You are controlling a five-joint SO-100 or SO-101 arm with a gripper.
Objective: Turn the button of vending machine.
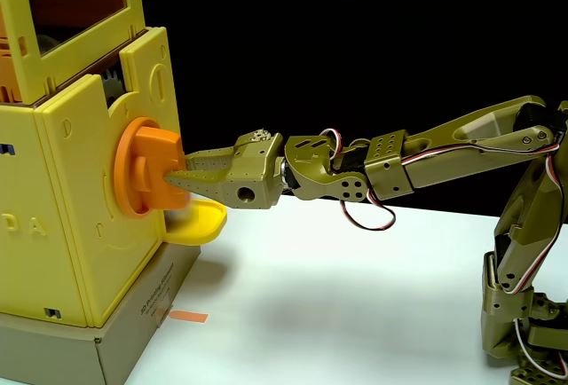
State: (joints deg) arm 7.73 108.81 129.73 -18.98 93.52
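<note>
The yellow vending machine (84,208) stands at the left of the fixed view, with an orange-tinted window at its top. On its side face sits the orange button (142,168), a disc with a thick bar that stands roughly upright. My olive-green gripper (173,178) reaches in level from the right. Its near finger (200,174) lies across the camera-side face of the bar, with its tip against it. The far finger's tip is hidden behind the bar. The jaws look closed around the bar.
A yellow-orange tray lip (200,223) juts out just below the gripper. The machine rests on a grey cardboard box (115,345). An orange tape mark (188,317) lies on the white table (355,305). The arm's base (524,314) stands at the right edge.
</note>
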